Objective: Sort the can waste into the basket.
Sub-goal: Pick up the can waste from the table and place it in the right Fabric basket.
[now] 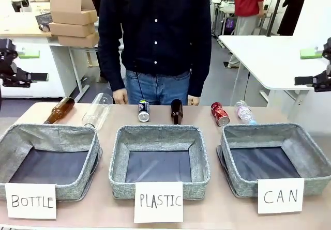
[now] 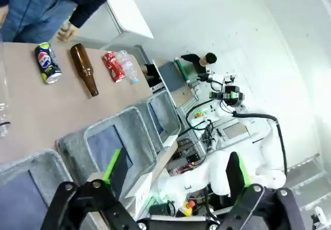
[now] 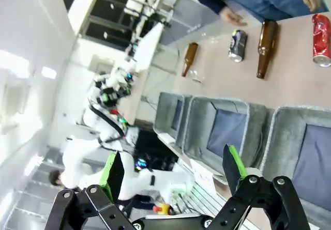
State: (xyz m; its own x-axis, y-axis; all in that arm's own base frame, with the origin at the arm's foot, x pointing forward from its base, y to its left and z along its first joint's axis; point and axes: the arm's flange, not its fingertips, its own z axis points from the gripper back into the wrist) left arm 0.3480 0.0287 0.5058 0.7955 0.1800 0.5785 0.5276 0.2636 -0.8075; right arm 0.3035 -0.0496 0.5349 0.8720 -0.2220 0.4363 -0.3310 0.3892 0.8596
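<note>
Along the far side of the tabletop (image 1: 217,213), left to right: brown glass bottle (image 1: 59,111), clear plastic bottle (image 1: 96,113), black can (image 1: 143,110), second brown bottle (image 1: 177,111), red can (image 1: 220,114), small clear bottle (image 1: 244,112). All lie flat, apparently laid out as a row to sort from.

Black can: white and green print.
Red can: shiny, crumpled, just behind the CAN basket (image 1: 274,128), rightmost, nothing in it.
Left gripper (image 2: 176,160): fingers wide, nothing between.
Right gripper (image 3: 172,157): fingers wide, nothing held.

Judged: no pick started.
</note>
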